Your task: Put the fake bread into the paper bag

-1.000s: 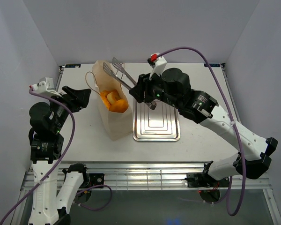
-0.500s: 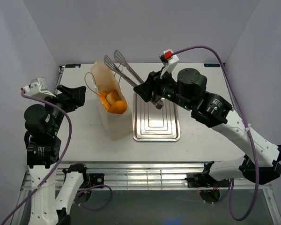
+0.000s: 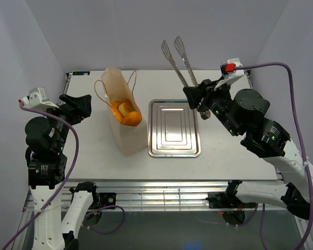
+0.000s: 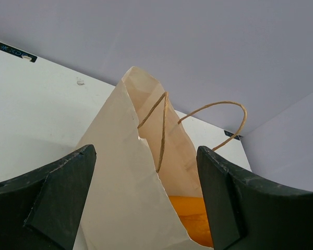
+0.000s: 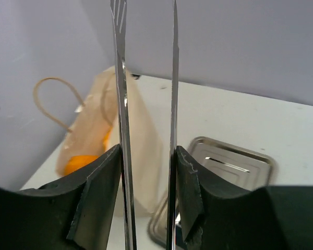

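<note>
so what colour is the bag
The bag is cream-beige, clearest in the left wrist view.

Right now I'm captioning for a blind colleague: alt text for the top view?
The right tool grips metal tongs, tips raised, beside a silver tray; orange fake bread sits in the paper bag, left tool open nearby.

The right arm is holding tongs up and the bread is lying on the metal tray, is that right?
Not quite. The right gripper does hold the tongs up, but the bread is inside the bag, not on the tray. The top view shows it.
</note>
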Available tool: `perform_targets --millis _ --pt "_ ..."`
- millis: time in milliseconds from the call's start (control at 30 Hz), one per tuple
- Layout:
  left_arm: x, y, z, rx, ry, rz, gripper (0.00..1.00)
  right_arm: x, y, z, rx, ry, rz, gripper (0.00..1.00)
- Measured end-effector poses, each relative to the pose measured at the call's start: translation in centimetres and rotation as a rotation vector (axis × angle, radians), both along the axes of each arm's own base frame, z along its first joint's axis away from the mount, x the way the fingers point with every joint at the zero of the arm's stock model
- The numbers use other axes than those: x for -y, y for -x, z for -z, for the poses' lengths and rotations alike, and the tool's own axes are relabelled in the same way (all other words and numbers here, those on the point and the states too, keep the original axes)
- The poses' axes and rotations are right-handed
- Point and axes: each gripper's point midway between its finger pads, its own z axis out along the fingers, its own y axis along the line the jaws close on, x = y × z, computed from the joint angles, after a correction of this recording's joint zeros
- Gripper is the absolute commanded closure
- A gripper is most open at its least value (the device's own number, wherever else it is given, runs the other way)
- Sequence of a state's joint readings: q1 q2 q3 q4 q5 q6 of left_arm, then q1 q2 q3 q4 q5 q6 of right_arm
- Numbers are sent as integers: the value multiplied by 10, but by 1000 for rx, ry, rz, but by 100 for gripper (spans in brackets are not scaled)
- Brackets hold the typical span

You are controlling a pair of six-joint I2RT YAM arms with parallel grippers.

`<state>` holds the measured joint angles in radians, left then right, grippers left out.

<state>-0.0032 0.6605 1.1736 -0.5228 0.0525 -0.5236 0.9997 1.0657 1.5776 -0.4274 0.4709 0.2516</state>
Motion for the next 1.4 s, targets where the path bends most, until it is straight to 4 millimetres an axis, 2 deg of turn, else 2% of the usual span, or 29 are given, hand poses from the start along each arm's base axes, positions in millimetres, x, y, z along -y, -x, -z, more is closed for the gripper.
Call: perform_targets --millis 133,233,333,433,600,700,767,867,1000,1167,1400 --pt "0 0 0 -1 0 -1 12 40 -26 32 -3 104 211 50" --pt "0 -1 2 -5 10 0 12 73 -53 69 -48 188 348 51" --pt "2 -3 10 -25 23 9 12 110 -81 115 -139 245 450 53" --pt "5 -5 20 -49 34 20 12 136 -98 171 -264 296 502 54" --pt "8 -7 31 -75 45 34 12 145 -106 265 -488 360 459 59" --pt "8 -8 34 -82 47 36 12 145 -97 313 -601 363 413 58" --pt "8 -7 36 -85 49 36 12 143 -87 335 -655 360 388 58" --pt "8 -7 39 -88 53 37 12 140 -81 349 -686 353 362 57" --pt "9 -9 43 -94 57 42 12 136 -84 361 -701 344 347 57" --pt "10 -9 47 -104 60 46 11 139 -81 386 -763 353 356 57" --pt "11 -9 49 -103 60 49 12 144 -77 399 -776 342 373 56"
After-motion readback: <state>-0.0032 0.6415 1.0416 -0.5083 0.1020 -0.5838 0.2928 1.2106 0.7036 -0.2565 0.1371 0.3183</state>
